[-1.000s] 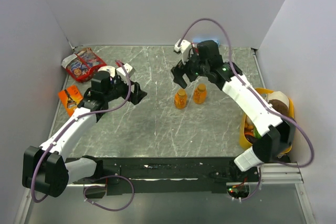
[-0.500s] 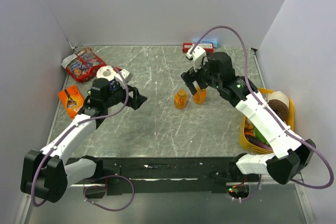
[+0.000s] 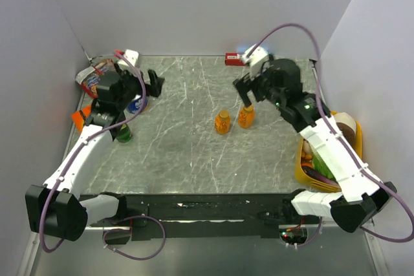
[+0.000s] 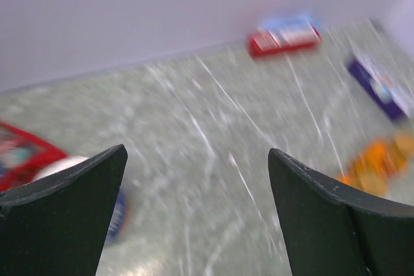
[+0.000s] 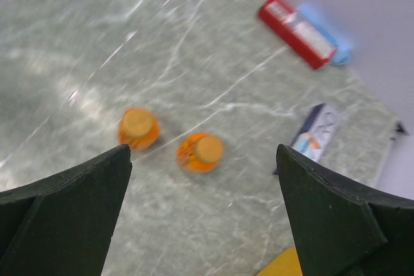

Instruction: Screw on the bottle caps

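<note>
Table: grey-green marbled table top (image 3: 181,153); work surface, bears all listed below.
Right arm: white-and-black right arm (image 3: 323,140), reaching fwd & inward from its base, wrist bent down. Right gripper (image 3: 243,95) hangs well above the bottles, prob. lining up to drop onto a cap. Jaws wide apart, nothing held.
Left arm: white-and-black left arm (image 3: 84,153), stretched to rear-left corner, well apart from the bottles; still moving. Left gripper (image 4: 197,159) spread wide, empty, pointing across the table toward the back wall.
Tub: yellow plastic tub (image 3: 299,159) at table's edge by the right arm, mixed clutter inside; no part in the task.
Bottles: two small squat translucent orange plastic bottles, mid-table, upright, near each other but apart. One bottle (image 5: 138,132) sits nearer centre, the other (image 5: 194,158) is further right. Upright so necks face a top-down approach.
Caps: two small round flat orange plastic caps, one (image 5: 138,121) and another (image 5: 209,148), each on a bottle neck. Whether threaded tight: cannot tell. A tightening twist is prob. what is left.
</note>
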Controlling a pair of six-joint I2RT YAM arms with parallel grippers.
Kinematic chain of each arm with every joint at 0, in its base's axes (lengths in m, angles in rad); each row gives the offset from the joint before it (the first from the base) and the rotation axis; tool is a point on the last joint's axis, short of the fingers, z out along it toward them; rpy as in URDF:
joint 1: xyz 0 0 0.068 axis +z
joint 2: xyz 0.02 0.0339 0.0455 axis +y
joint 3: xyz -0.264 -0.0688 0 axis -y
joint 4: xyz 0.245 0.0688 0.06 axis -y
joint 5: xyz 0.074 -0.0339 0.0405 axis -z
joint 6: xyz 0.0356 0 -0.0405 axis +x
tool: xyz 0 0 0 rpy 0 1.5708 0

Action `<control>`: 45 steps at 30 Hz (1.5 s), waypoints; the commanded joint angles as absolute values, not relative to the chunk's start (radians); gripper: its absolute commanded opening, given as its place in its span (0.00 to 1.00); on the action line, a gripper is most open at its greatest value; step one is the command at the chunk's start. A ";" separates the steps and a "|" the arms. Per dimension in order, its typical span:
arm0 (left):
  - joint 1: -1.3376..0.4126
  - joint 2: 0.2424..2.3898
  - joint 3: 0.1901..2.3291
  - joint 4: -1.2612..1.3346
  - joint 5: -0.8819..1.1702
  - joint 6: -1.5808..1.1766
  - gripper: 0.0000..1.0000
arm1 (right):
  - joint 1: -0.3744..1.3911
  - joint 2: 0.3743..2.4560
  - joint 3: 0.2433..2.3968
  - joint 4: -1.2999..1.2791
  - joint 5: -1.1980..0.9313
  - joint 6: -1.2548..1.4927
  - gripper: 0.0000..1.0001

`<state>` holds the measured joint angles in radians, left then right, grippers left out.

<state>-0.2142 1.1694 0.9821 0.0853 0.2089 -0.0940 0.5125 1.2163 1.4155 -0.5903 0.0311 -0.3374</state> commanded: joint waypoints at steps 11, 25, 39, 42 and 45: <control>-0.109 1.082 1.126 0.173 -0.153 -0.160 0.96 | 0.476 0.948 1.377 -0.337 0.103 -0.302 0.99; -0.098 0.875 0.513 0.385 0.037 -0.127 0.96 | 0.500 0.942 1.025 -0.339 -0.006 -0.456 0.99; -0.098 1.066 0.733 0.218 -0.070 -0.310 0.96 | 0.502 0.947 1.215 -0.460 0.081 -0.347 0.99; -0.098 1.075 0.741 0.213 -0.069 -0.310 0.96 | 0.502 0.931 1.213 -0.446 0.094 -0.354 0.99; -0.098 1.066 0.738 0.227 -0.061 -0.317 0.96 | 0.502 0.931 1.224 -0.482 0.060 -0.363 0.99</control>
<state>-0.1123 1.0836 1.0874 0.1455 -0.1219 -0.1585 0.4778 0.9775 1.3800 -0.3859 0.0940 -0.2989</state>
